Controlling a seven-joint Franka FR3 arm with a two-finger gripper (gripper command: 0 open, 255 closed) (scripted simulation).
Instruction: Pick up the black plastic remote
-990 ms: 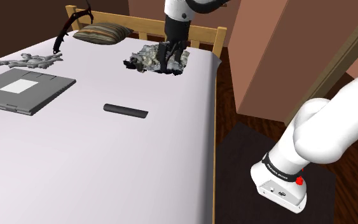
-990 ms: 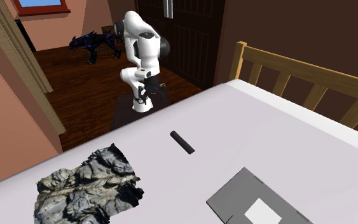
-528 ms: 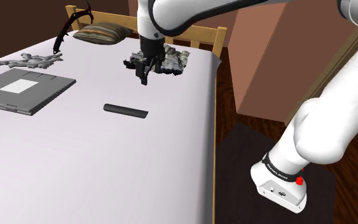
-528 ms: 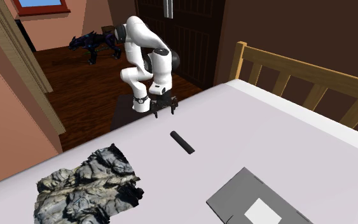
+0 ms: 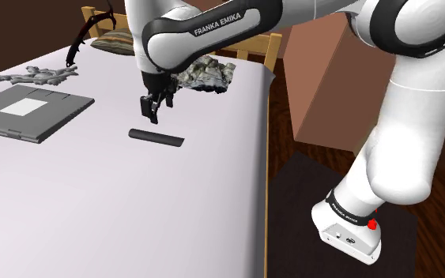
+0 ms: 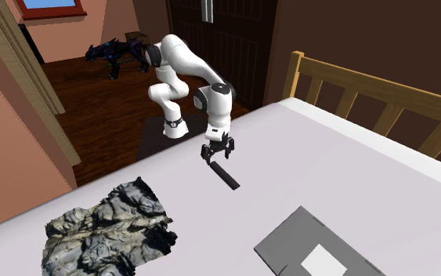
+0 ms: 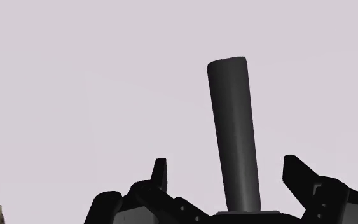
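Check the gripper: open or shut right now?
Open. In the wrist view the gripper shows its fingers apart, the remote lying between them, touched by neither.

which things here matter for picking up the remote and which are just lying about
Job in hand:
remote
gripper, open over the remote

Lying about:
laptop
rocky lump
pillow

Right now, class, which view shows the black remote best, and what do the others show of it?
The wrist view: the remote runs large between the fingers of the open gripper. The shoulder view shows it whole but small on the bed; the second exterior view likewise.
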